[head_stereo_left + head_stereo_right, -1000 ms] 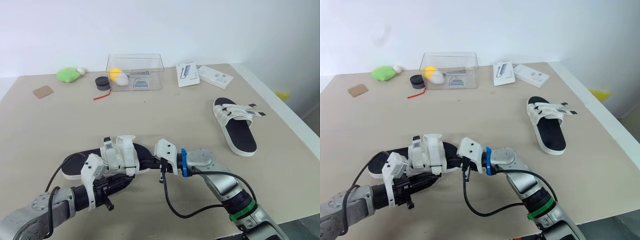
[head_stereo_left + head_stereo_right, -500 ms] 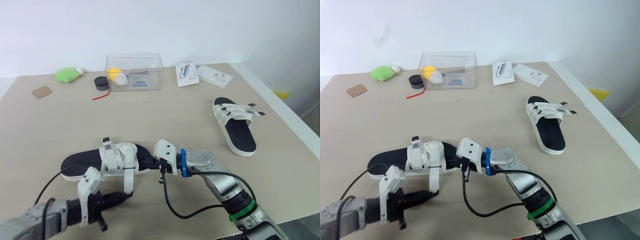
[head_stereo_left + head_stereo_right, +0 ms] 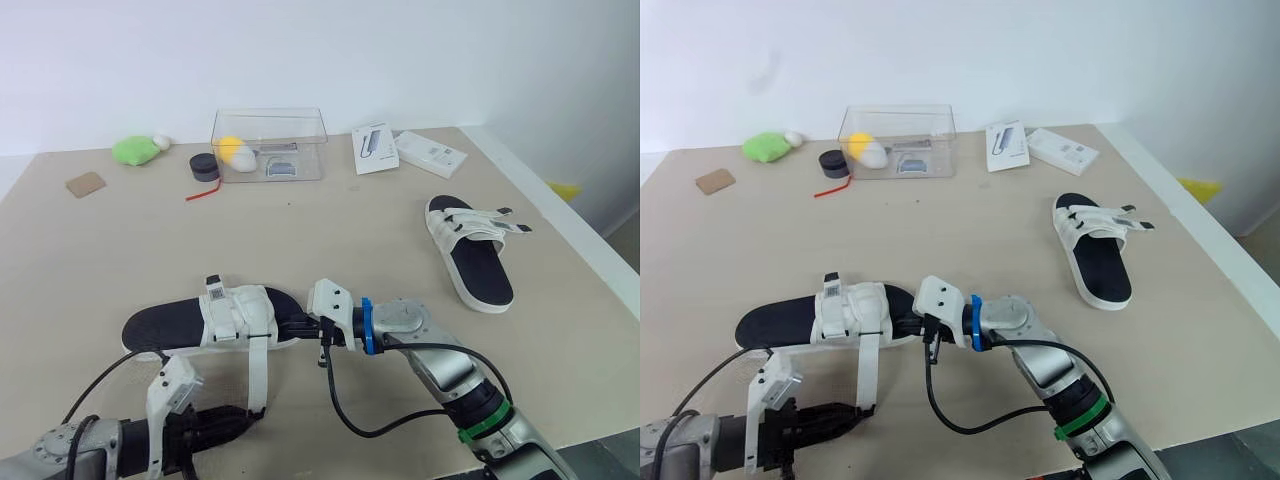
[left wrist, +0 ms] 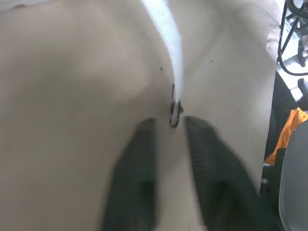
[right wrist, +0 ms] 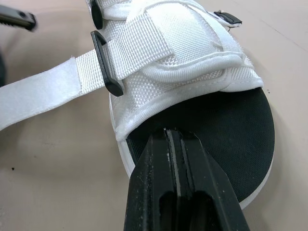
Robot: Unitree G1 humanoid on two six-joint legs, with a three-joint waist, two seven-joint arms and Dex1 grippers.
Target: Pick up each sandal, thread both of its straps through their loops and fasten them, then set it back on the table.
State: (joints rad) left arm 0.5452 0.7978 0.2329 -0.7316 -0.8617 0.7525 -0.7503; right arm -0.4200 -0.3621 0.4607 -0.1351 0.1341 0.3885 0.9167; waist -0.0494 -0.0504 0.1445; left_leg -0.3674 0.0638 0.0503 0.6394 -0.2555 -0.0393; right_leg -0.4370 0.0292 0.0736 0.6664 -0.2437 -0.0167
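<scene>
Pale wall behind, and a beige desk (image 3: 400, 220) in front of it. The near sandal (image 3: 160, 325) lies flat at the front of the desk, toe toward the robot's right. One white strap (image 3: 258, 370) hangs loose from its buckle toward the robot. The left end effector (image 4: 169, 130) sits low at the strap's tip with its fingers apart, and the tip lies just at the mouth of the gap. The right end effector (image 3: 302, 326) has its fingers pressed together, their tips resting on the black insole at the toe. A second sandal (image 3: 470, 250) lies well off to the right, its straps loose. At the back stands a clear box (image 3: 268, 145).
</scene>
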